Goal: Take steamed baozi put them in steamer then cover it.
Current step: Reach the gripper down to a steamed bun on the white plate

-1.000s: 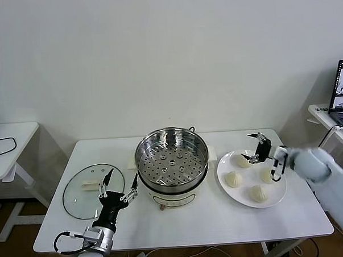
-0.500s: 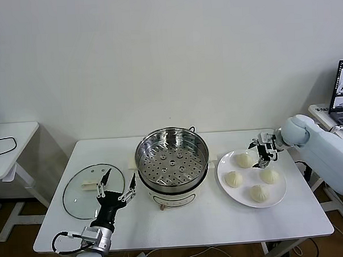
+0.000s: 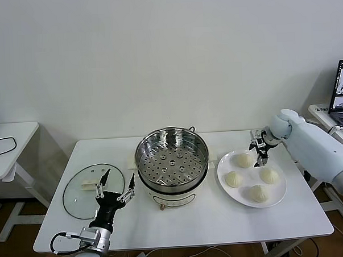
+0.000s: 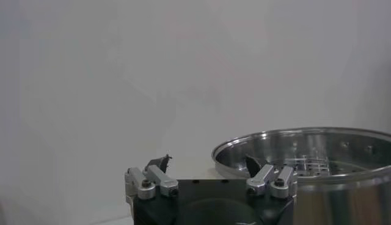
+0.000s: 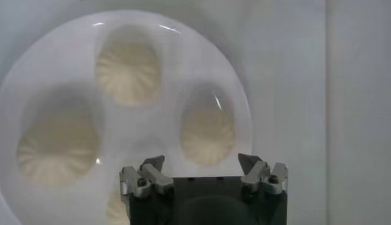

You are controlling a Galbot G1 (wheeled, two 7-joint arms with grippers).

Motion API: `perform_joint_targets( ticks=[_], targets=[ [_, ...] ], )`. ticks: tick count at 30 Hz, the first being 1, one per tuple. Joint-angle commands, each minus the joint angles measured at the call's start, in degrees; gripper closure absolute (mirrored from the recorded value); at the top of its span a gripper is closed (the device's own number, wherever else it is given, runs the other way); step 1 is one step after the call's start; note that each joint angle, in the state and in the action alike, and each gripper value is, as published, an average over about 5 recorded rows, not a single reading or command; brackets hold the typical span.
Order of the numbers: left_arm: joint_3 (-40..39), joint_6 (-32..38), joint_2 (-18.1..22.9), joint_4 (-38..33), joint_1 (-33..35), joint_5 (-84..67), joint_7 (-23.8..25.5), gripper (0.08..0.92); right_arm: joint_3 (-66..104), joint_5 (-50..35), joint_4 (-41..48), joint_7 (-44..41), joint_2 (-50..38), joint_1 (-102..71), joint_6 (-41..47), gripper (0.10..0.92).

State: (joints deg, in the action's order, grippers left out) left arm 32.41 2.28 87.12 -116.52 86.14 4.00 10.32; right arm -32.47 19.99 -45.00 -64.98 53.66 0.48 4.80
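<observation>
Right gripper [image 3: 260,149], head view: jaws spread wide, holding nothing, poised over the far edge of the white plate [image 3: 279,193], near the bun [image 3: 243,159] at the far left of the plate. Three more buns [image 3: 258,193] sit on the plate, close together. Steamer [image 3: 172,162] stands at mid-table, its perforated tray bare; nothing loaded yet. Glass lid [image 3: 77,195] lies flat on the table to the steamer's left. Left gripper [image 3: 114,188] is also wide open and empty, parked between lid and steamer, pointing forward.

Left wrist view: left gripper [image 4: 206,177] spread, nothing between the fingertips. Steamer [image 4: 317,159] rim is close beside it. Risk: any swing of this arm could knock the pot or its base.

Right wrist view: right gripper [image 5: 201,171] open over the plate [image 5: 36,67], nearest bun [image 5: 208,131] just ahead of the fingertips, three others [image 5: 128,64] in view.

Risks, judged:
- Buns look soft; closing too hard would dent or tear one.
- Off-centre descent could push the bun sideways into its neighbour or nudge the plate.
- Tight spacing means a wide jaw may catch two buns.
- Carry path crosses the steamer's raised rim; too low a pass could clip it and drop the bun.
</observation>
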Motion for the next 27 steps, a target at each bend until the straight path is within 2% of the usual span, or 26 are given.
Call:
perform_joint_targets(
  ticks=[1, 18, 27],
  targets=[
    [0.2, 0.2, 0.1, 0.2, 0.0, 0.0, 0.1, 0.177, -0.2, 2.7, 6.2, 0.3, 4.3, 1.1, -0.6, 0.203],
    [0.3, 0.4, 0.2, 0.9, -0.2, 0.0, 0.1, 0.177, 1.1, 4.4, 7.7, 2.4, 6.3, -0.6, -1.4, 0.204],
    [0.1, 0.5, 0.4, 0.9, -0.3, 0.1, -0.1, 0.177, 1.1, 4.5, 7.5, 3.0, 6.1, -0.6, -1.3, 0.276]
  ],
)
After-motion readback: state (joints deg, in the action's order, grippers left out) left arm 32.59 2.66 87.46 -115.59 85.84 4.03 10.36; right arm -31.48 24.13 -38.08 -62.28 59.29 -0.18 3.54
